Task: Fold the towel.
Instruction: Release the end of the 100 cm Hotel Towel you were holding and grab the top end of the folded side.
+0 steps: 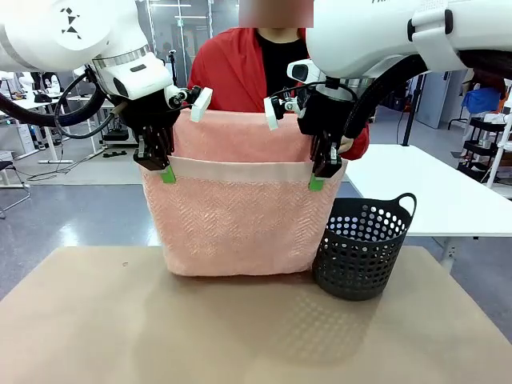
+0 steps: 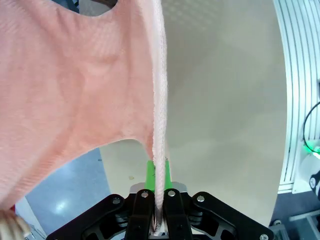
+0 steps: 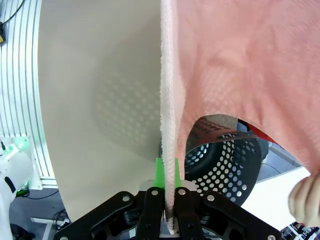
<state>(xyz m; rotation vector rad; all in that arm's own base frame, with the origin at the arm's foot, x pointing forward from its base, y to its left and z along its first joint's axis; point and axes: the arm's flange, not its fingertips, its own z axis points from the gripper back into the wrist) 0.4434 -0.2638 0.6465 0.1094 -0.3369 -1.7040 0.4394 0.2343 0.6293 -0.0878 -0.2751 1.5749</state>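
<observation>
- The table (image 1: 240, 336) is the widest thing: a flat, matte tan top. The front view shows its near half bare. The wrist views show it as a pale sheet far below the fingers.
- The towel (image 1: 240, 216) hangs between the two arms above the table, and its bottom edge hangs clear of the tabletop.
  - From the front it reads as a salmon-pink rectangle with a herringbone weave. A plain flat band runs along the gripped edge, and a second layer stands higher behind that band.
  - The left wrist view catches it edge-on as a thin fuzzy line, with the rest billowing to one side.
- A person in a red jacket (image 1: 228, 72) stands at the far side, right behind the cloth.
- The basket (image 1: 364, 244) is black plastic, round and perforated, with a loop handle.
  - It stands on the table just beside the towel's right corner.
  - The right wrist view shows its perforated wall at an angle, and the front view sees into its mouth.
- The left gripper (image 1: 166, 172) is clamped tight on the band's left end. Its own camera shows the green pads pressing the terry edge.
- The right gripper (image 1: 318, 180) is pinched on the band's right end in the same way.
- A pale hand (image 3: 305, 200) shows at the lower right edge of the right wrist view.
</observation>
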